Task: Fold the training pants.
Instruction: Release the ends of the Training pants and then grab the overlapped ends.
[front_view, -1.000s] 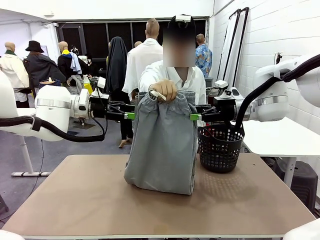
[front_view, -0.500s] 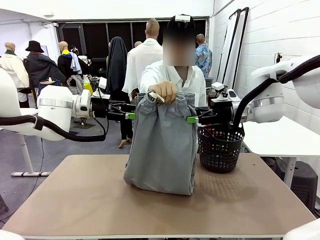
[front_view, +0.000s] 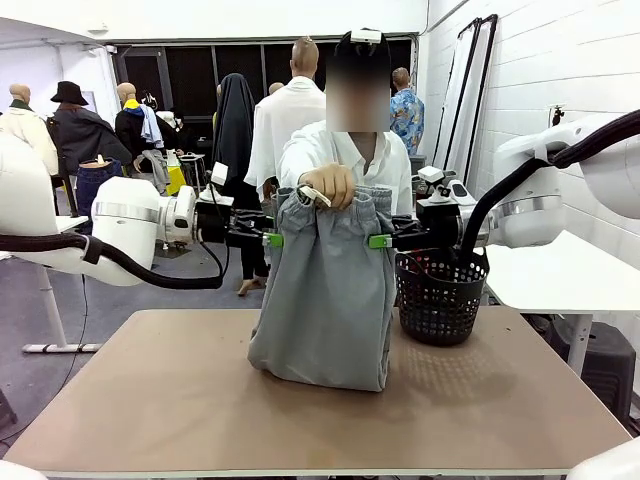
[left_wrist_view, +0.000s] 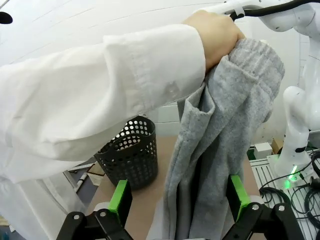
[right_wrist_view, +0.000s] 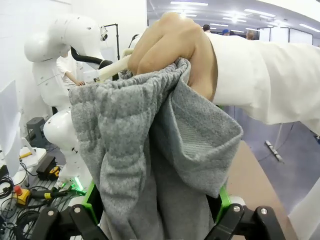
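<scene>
**Limp pants held up, both sets of fingers spread**

The training pants (front_view: 325, 290) hang from the person's hand (front_view: 328, 182), which bunches the gathered waistband above the far side of the table (front_view: 150, 400). The leg ends slump on the tabletop just beside the black basket (front_view: 438, 295). Your left fingers (front_view: 268, 239) and right fingers (front_view: 379, 241) sit level with each other at the pants' two side edges, below the waistband, both spread wide and gripping nothing. In each wrist view the grey fabric hangs in the gap between the green pads (left_wrist_view: 120, 197); whether it touches them can't be told.

Expect the cloth to be light, limp and thick-knit — it will likely sag wherever it's unsupported, but shouldn't slide much against the pads. Your best hold looks to be the side edge close to the elastic waistband, where the fabric is doubled and firmer. Pinch the whole stack of layers, not one loose ply — otherwise a leg may drop away.
</scene>
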